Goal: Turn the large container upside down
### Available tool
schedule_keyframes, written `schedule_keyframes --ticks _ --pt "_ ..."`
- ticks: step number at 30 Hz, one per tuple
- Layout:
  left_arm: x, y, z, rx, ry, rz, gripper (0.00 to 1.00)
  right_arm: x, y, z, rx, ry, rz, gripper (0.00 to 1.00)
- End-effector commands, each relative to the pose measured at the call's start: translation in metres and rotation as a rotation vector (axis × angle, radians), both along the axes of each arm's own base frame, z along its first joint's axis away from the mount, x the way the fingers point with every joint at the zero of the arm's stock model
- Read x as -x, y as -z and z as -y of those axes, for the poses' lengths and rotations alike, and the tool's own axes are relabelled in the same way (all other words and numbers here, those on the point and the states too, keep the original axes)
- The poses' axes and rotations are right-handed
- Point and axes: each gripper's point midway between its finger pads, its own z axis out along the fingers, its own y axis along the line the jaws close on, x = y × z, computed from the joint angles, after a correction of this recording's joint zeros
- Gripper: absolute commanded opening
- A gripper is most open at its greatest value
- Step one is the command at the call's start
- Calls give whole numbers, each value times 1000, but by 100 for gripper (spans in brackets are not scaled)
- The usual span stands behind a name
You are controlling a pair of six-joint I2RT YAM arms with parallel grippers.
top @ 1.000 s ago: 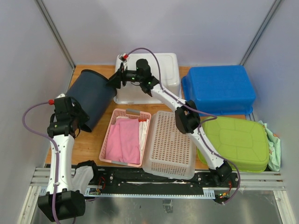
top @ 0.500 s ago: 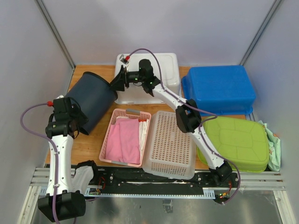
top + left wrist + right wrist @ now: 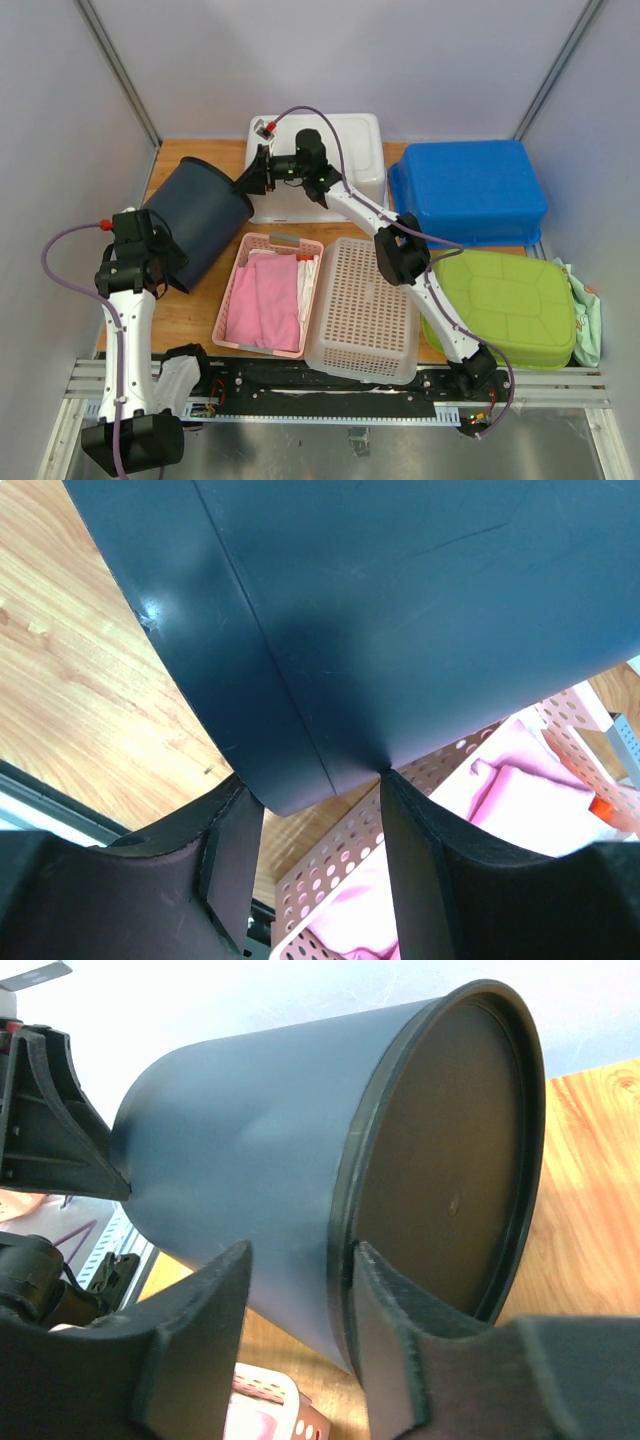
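The large container (image 3: 195, 215) is a dark navy bucket, tilted on its side at the table's back left. My left gripper (image 3: 152, 262) is at its lower near end. In the left wrist view the bucket's bottom edge (image 3: 300, 780) sits between the spread fingers (image 3: 235, 860), and both tips touch it. My right gripper (image 3: 248, 180) is at the far upper end. In the right wrist view its jaws straddle the black rim (image 3: 350, 1220), with one finger (image 3: 400, 1340) against the flat end face and the other over the outer wall (image 3: 230, 1140). My left gripper is part open and my right one is closing.
A pink basket (image 3: 268, 295) with pink cloth lies just right of the bucket, and a white perforated basket (image 3: 362, 310) is beside it. A white bin (image 3: 345, 150) stands at the back, with a blue bin (image 3: 468, 190) and a green lid (image 3: 500, 305) at the right. The left wall is close.
The bucket is tilted about as before. My right gripper has shifted slightly towards the near side with the rim. My left gripper has dropped back a little towards the near left.
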Motion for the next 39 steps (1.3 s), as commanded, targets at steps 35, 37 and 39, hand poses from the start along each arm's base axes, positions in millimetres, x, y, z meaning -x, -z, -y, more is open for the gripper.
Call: schedule_keyframes --ticks 35,37,39 --pt "-7 -105 -3 -92 8 306 99 74 -152 -11 159 373 736 0" --pt "-6 -105 -8 -114 -7 301 99 71 -151 -10 170 385 747 0" --pt "-4 -103 -15 -140 -36 290 99 67 -150 -8 181 404 751 0"
